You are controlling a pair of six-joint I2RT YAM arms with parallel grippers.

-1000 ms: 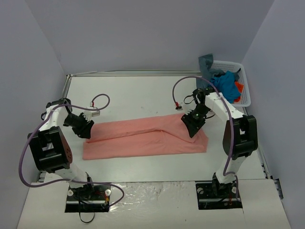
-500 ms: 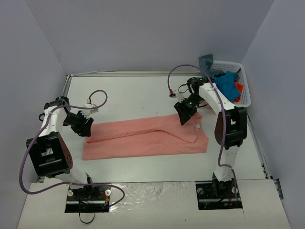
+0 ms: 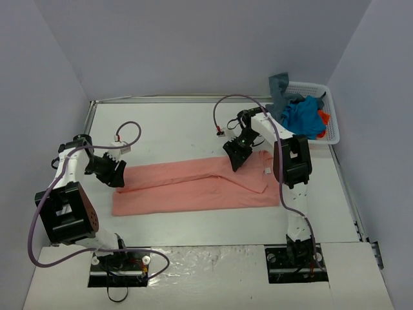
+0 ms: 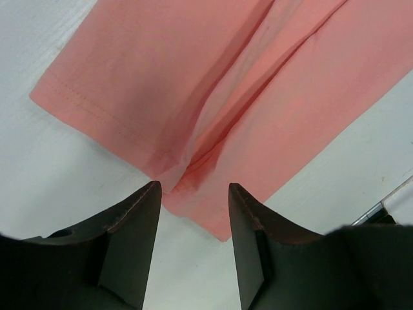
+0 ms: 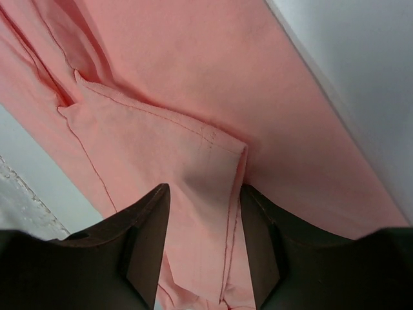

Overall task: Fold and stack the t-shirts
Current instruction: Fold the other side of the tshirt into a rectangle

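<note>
Plainly, the salmon-pink t-shirt (image 3: 193,187) was found lying across the middle of the white table (image 3: 181,126), folded lengthwise into a long band running from left to right. Its near edge was seen fairly straight, as was the far edge, while along the middle the edge of the folded-over layer bent in a shallow upside-down V. In the left wrist view a stitched hem (image 4: 97,110) and a soft crease along the fold were shown. In the right wrist view a sleeve (image 5: 148,142) with a stitched seam was seen laid flat upon the body of the shirt.

The left gripper (image 3: 115,173) was held at the far left end of the band, its fingers spread, with the cloth lying below them. The right gripper (image 3: 235,155) was held over the far right part of the band, its fingers likewise apart and no cloth pinched.

At the far right corner a white lattice basket (image 3: 332,110) was seen, with a bright blue t-shirt (image 3: 302,116) and an orange-red t-shirt (image 3: 323,118) bundled in it and a slate grey-blue t-shirt (image 3: 279,84) draped over its far left rim.
</note>
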